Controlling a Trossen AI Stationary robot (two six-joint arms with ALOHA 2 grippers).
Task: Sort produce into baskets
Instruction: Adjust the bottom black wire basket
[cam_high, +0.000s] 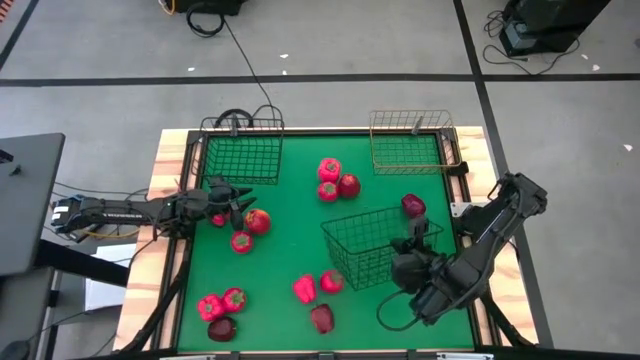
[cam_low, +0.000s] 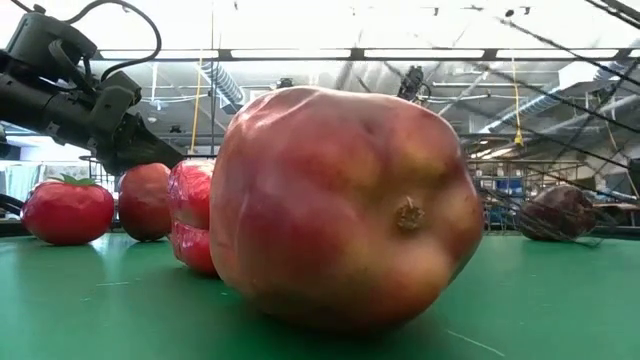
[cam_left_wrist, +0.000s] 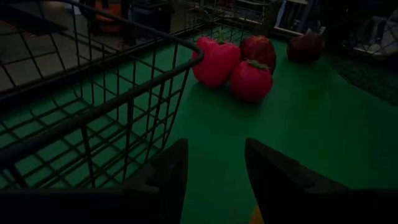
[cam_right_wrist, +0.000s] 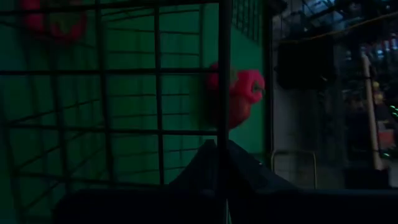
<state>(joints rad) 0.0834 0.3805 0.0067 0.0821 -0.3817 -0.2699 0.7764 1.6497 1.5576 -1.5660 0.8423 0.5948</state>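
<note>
My left gripper (cam_high: 238, 200) is open and empty, low over the green mat, just in front of the squarish black wire basket (cam_high: 241, 155), whose near corner stands beside its fingers (cam_left_wrist: 93, 112). A tomato (cam_high: 241, 241) and an apple (cam_high: 257, 221) lie close by. A pepper (cam_left_wrist: 214, 59), a tomato (cam_left_wrist: 250, 79) and an apple (cam_left_wrist: 258, 48) lie together ahead of it. My right gripper (cam_high: 416, 238) is shut on the longer black wire basket (cam_high: 365, 248) at mid-table. The gold wire basket (cam_high: 410, 150) stands at the far right. My right gripper pinches the longer black basket's near long wall, toward its right end, between its two fingers, on an upright wire (cam_right_wrist: 222, 124) near the rim. It comes at the wall from the table's right side. Whether the basket is lifted off the mat, I cannot tell.
Several red items lie scattered on the mat: a dark apple (cam_high: 413, 205) behind the held basket, a pepper (cam_high: 305, 288), a tomato (cam_high: 331, 281) and an apple (cam_high: 322, 318) at the near middle, a cluster (cam_high: 218, 305) near left. A wooden frame (cam_high: 165, 180) rims the mat.
</note>
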